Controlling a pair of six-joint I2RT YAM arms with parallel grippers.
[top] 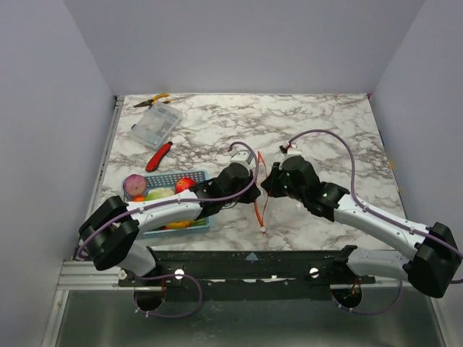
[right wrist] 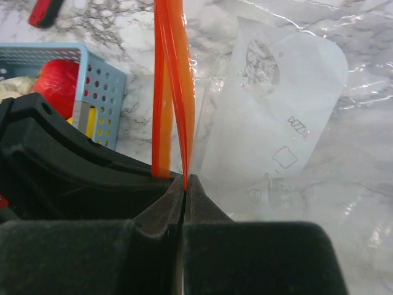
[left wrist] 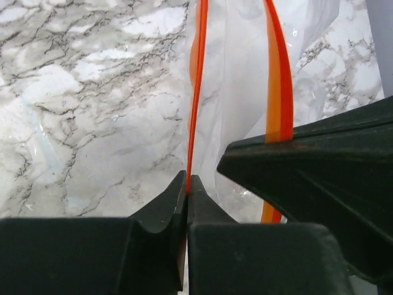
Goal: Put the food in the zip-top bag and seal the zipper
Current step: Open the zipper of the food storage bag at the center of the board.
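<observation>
Left wrist: jaws clamp one zipper (left wrist: pixel 195 92) lip, right jaws the other; the thin strip may slip, collapsing the bag (left wrist: pixel 236 92) mouth.

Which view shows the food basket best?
Top external: blue basket with onion and tomato, though the left arm crosses it. Right wrist catches only a corner and the tomato; left wrist shows none of it.

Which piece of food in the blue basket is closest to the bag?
The red tomato, at the basket's right end toward the bag; the purple onion lies at the opposite, left end.
</observation>
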